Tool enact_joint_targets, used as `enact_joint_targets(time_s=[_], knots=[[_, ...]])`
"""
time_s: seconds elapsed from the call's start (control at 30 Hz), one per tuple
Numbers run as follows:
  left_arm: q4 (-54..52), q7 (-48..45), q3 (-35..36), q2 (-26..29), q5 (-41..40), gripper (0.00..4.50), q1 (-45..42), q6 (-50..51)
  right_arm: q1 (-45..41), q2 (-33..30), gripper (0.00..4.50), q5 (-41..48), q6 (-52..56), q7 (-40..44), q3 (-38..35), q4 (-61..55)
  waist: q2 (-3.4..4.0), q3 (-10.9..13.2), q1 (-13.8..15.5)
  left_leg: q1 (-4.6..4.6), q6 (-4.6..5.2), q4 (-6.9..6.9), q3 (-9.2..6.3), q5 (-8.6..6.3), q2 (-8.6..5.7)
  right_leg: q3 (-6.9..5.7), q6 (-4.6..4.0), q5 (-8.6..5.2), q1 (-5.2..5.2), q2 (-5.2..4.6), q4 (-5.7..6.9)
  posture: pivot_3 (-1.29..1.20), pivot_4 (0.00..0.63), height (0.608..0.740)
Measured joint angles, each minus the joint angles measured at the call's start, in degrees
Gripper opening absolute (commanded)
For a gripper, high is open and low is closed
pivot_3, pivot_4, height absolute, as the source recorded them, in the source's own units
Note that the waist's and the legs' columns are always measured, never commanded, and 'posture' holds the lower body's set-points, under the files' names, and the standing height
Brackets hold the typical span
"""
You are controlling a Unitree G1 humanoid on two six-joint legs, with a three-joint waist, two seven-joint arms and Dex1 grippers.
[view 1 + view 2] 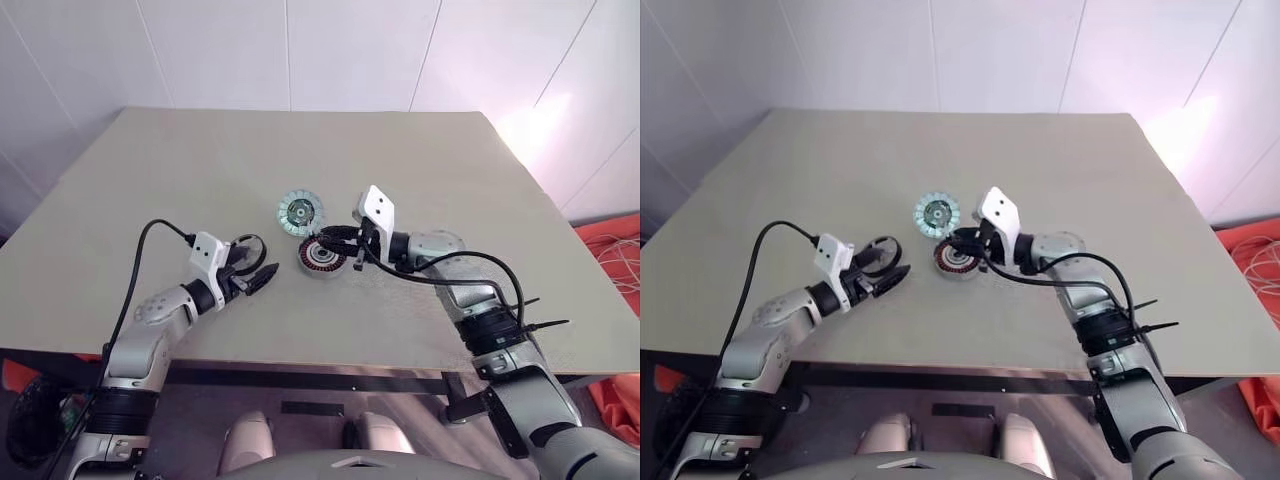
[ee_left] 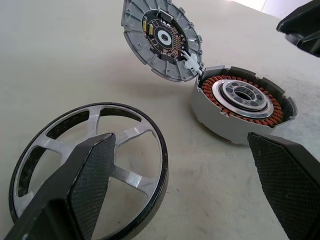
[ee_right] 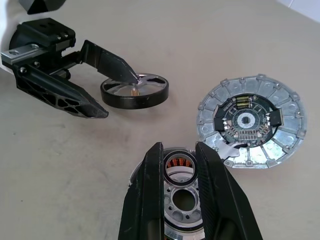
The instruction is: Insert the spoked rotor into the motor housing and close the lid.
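- Rotor [image 2: 87, 165] lies flat on the counter [image 1: 150, 180], spokes up, right at the left hand [image 1: 255, 268]; that hand's two fingers [image 2: 92, 180] stand wide apart, one over the wheel and across its spokes, the other well clear towards the housing [image 2: 245, 107]. Nothing is held in it.
- Housing sits on the counter just to the right of the rotor, copper windings showing round its inside, centre open upward; the rotor has to travel rightward and a little away from the robot to reach it.
- Lid [image 1: 301, 212] lies flat beside the housing on its far side, touching or nearly touching its rim, circuit face up.
- Left hand is by far the nearer to the rotor, so I judge the pick-up falls to it; its arm reaches forward and low, hand pointing rightward towards the housing.
- Right hand [image 3: 179, 172] hovers directly over the housing, fingers narrow with only a slim gap and gripping what looks like a small ring; it points leftward and slightly down.
- Right hand above the opening looks likely to block the way in; I would expect it to clear or steady the rim first.
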Motion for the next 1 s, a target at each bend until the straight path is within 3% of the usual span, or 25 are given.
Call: enact_joint_targets(time_s=[0.33,1.0], knots=[[-0.1,0.1,0.5,0.0,0.0,4.50,0.6,-0.6,-2.8,4.0,0.72,-1.6,-1.9,-1.2,0.0,11.7,0.00,0.0,0.0,-0.01,-0.03,0.00,-0.01,0.01,0.00,0.00,0.00,0.00,0.00,0.00,0.00,0.00,0.000,0.740],[-0.1,0.5,0.6,0.0,0.0,4.50,1.1,-1.2,-3.2,4.7,0.72,-3.9,-7.7,-1.5,0.0,19.0,0.00,0.0,0.0,0.03,-0.01,0.00,-0.01,0.01,0.00,-0.01,-0.01,0.01,0.03,0.00,0.02,0.00,0.000,0.740]])
